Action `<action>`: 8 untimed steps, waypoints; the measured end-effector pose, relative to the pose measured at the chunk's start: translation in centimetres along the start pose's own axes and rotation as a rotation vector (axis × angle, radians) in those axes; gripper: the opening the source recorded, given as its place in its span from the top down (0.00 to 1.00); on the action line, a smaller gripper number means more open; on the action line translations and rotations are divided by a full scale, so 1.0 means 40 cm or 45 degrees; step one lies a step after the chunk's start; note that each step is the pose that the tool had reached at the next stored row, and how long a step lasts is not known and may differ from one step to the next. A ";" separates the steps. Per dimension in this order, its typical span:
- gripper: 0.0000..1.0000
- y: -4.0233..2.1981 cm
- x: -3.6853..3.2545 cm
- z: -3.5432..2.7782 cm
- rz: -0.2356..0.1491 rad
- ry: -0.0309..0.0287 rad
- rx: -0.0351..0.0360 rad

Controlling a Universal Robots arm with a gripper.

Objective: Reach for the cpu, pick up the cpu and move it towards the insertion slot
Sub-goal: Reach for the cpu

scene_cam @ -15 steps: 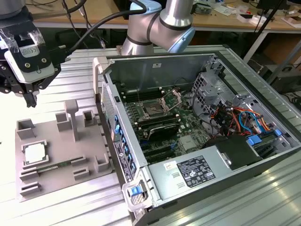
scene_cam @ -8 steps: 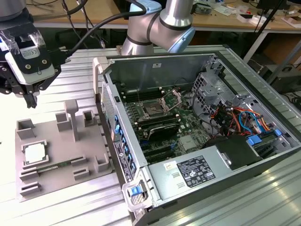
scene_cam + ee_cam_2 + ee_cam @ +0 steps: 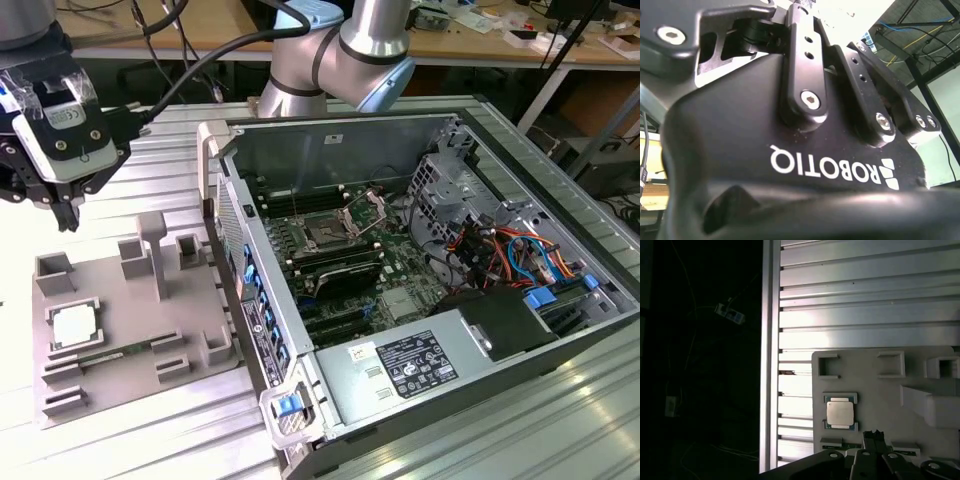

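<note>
Table (image 3: 150,150): ribbed metal, with case and tray side by side on it.
Case (image 3: 420,360): open, on the exterior view's right, board (image 3: 400,270) exposed.
Arm (image 3: 350,50): rooted behind case, stretched across toward the exterior view's left, wrist tipped down over table by tray's far edge.
Tray (image 3: 150,300): grey plastic, on the exterior view's left, just beside case.
Pincer (image 3: 66,208): hanging above table and pointing down, near tray's far corner, apart from cpu. No cpu in it. Opening: shut.
Slot (image 3: 325,232): dark square socket on board inside case. Bracket (image 3: 365,205) apparently swung open, nothing seated, well apart from pincer.
Cpu (image 3: 75,325): flat in a tray recess with silvery top up, untouched. Also in the first wrist view (image 3: 840,412), lying square in its recess.
Done: at most the early part of the reach, judging by pincer near tray but not over cpu.
Left: closing on cpu, grasp, lift, carry across to slot.
</note>
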State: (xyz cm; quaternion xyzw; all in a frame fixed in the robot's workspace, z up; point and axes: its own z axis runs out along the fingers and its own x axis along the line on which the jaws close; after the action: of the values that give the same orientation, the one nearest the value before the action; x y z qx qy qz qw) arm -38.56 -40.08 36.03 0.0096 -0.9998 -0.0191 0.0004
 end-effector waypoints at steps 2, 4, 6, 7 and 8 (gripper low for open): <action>0.89 0.000 0.000 0.001 0.000 0.0000 0.0000; 0.89 0.000 0.000 0.002 0.000 0.0000 0.0000; 0.89 0.000 0.000 0.003 0.000 -0.0001 0.0000; 0.89 0.000 0.000 0.004 0.000 -0.0001 -0.0001; 0.89 0.000 0.000 0.004 0.000 -0.0001 0.0000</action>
State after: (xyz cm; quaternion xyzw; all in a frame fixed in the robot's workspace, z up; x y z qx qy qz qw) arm -38.56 -40.08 35.86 0.0095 -0.9998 -0.0191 0.0004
